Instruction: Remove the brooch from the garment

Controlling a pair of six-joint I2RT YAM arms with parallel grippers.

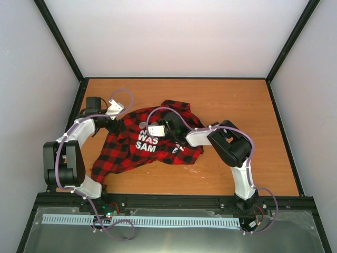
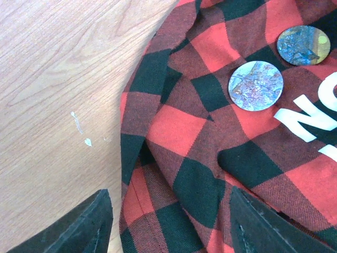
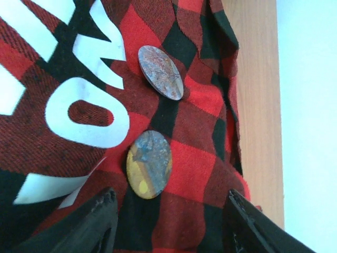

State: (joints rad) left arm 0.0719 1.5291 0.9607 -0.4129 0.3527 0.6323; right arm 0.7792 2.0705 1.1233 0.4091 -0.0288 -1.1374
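Observation:
The red-and-black checked garment with white letters lies crumpled on the wooden table. Two round brooches are pinned near the letters. One is grey-red, also in the right wrist view. The other is blue-yellow, also in the right wrist view. My left gripper is open and empty at the garment's left edge, one finger over wood, one over cloth. My right gripper is open and empty over the cloth, the blue-yellow brooch just ahead of its left finger.
The wooden table is enclosed by white walls with black frame posts. Small white specks mark the wood beside the garment. In the right wrist view the table's edge meets a white wall close beside the cloth.

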